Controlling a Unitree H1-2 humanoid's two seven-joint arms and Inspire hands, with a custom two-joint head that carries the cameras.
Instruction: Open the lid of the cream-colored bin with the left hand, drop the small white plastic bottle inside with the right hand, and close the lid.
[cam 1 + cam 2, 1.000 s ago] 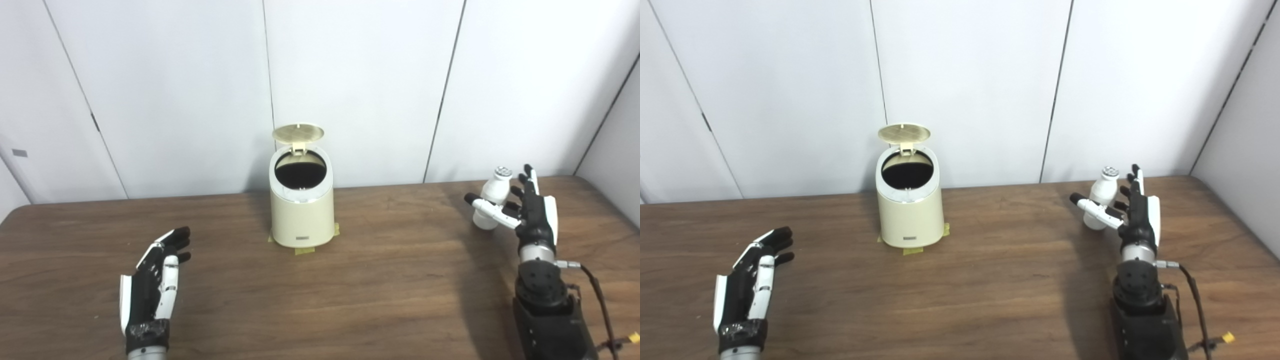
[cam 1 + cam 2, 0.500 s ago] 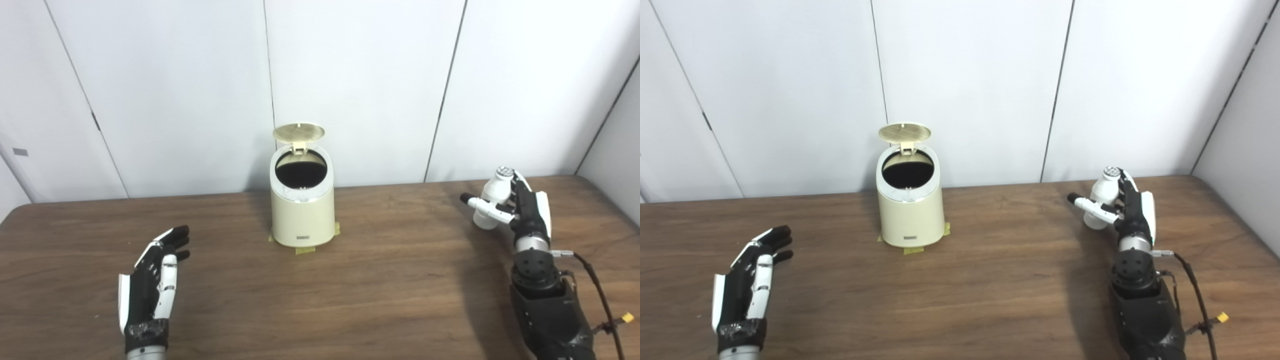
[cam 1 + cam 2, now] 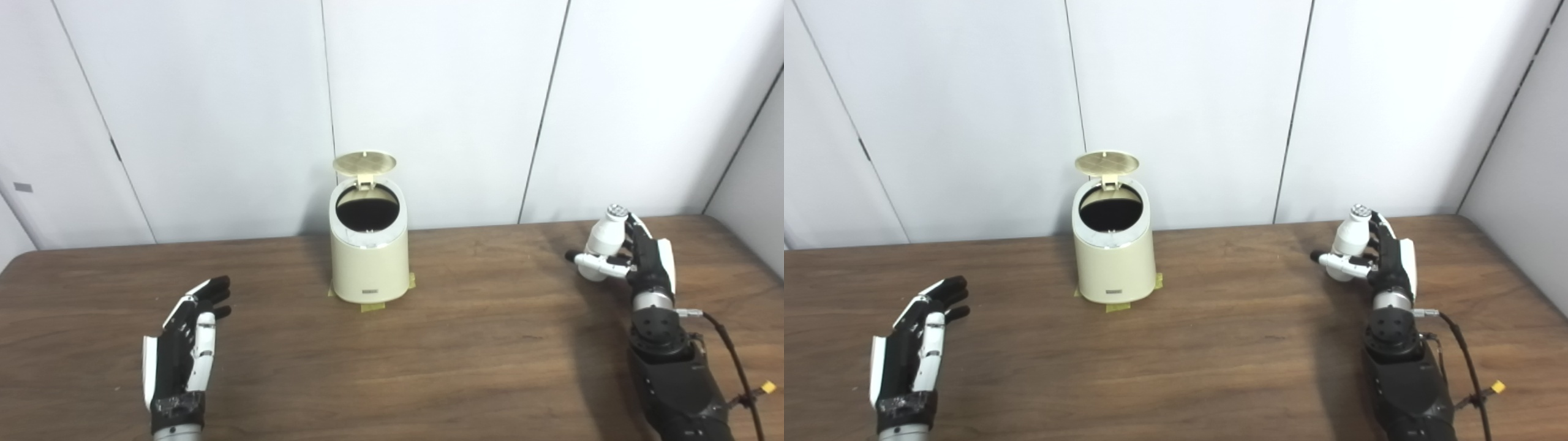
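Note:
The cream-colored bin (image 3: pixel 369 257) stands at the back middle of the table, taped down at its base. Its round lid (image 3: pixel 364 162) is hinged up at the back and the dark inside shows. At the right, the small white plastic bottle (image 3: pixel 605 240) stands on the table with its silver cap up. My right hand (image 3: pixel 640 263) wraps it, fingers behind and thumb across the front. My left hand (image 3: pixel 184 340) hovers low at the front left, fingers spread, holding nothing, well away from the bin.
The brown wooden table (image 3: pixel 478 343) runs across the whole view. White wall panels (image 3: pixel 441 92) stand right behind the bin. A black cable (image 3: pixel 732 361) with a yellow connector trails from my right forearm.
My right hand's fingers and thumb have closed in around the bottle, which has stayed as it stood. The left hand and the bin with its raised lid have stayed put.

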